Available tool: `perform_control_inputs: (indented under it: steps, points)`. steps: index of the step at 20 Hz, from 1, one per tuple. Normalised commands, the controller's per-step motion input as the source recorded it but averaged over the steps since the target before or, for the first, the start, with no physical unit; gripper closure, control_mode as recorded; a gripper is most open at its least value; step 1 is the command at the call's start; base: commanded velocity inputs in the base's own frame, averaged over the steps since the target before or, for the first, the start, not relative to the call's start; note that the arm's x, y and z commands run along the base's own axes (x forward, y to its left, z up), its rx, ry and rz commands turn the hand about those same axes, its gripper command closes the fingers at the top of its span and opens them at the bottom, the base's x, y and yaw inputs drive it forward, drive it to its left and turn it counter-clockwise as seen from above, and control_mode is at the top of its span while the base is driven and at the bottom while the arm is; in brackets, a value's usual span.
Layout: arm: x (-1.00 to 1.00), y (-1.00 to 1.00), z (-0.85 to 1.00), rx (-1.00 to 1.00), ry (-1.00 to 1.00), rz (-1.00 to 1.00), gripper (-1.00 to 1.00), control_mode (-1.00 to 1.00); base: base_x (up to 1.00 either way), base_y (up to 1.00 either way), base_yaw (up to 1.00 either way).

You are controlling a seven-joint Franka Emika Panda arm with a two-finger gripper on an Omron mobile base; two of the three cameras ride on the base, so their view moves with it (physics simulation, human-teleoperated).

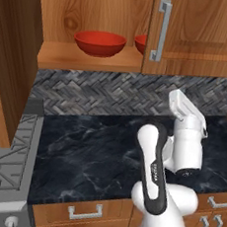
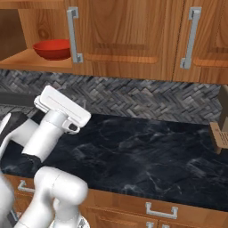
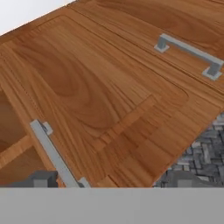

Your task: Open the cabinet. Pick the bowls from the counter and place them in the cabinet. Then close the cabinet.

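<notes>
Red bowls (image 1: 99, 43) both on shelf in open cabinet (image 1: 195, 35).

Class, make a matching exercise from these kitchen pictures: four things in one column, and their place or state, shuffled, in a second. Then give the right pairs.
Things:
1. red bowls
2. left cabinet door
3. right cabinet door
4. gripper

Place or state:
A. shut
B. open, holding nothing
C. swung open
D. on the cabinet shelf

Pairs: 1-D, 2-C, 3-A, 4-B
</notes>
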Motion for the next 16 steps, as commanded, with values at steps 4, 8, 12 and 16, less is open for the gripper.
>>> perform_control_inputs:
  steps: [4,8,12,16]
  points:
    - [-0.55,0.39,-0.11,0.00,0.00,0.08,-1.00,-1.00,0.00,0.00,0.00]
    - [-0.60,0.24,-0.07,0.00,0.00,0.08,-1.00,-1.00,0.00,0.00,0.00]
    - [-0.76,0.00,0.06,0.00,0.00,0.12,-1.00,-1.00,0.00,0.00,0.00]
    - [-0.85,0.02,0.06,0.00,0.00,0.12,-1.00,-1.00,0.00,0.00,0.00]
